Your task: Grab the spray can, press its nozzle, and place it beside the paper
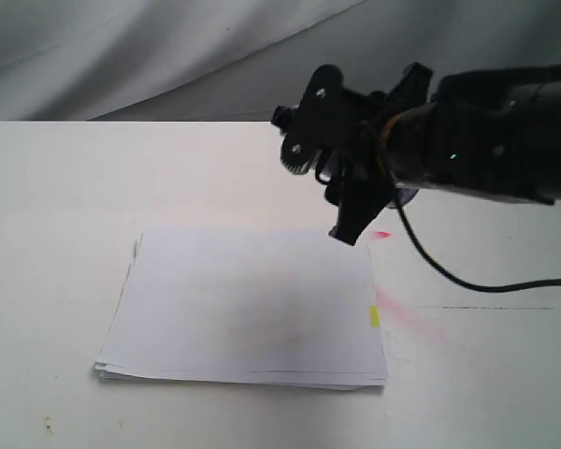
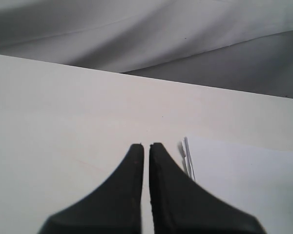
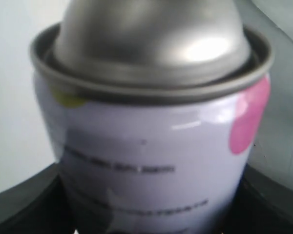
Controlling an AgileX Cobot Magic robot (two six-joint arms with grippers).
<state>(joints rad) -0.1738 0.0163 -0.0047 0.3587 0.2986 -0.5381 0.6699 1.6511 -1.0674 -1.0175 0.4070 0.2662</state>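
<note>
The spray can (image 3: 151, 146) fills the right wrist view: a silver dome and rim above a pale label with lines of text, a pink dot and a yellow dot. Its nozzle is out of view. My right gripper (image 3: 146, 217) is shut on the can, dark fingers on both sides. From the exterior camera the right gripper (image 1: 353, 210) hangs above the far right corner of the paper (image 1: 248, 309), and the can is hidden behind it. The paper's yellow tab (image 1: 375, 316) is on its right edge. My left gripper (image 2: 145, 146) is shut on nothing, well above the table beside the paper (image 2: 249, 185).
The white table (image 1: 56, 206) runs back to a grey cloth backdrop (image 1: 122, 56). Pink smears (image 1: 407, 316) mark the table right of the paper. A black cable (image 1: 467, 283) trails from the right arm across the table's right side.
</note>
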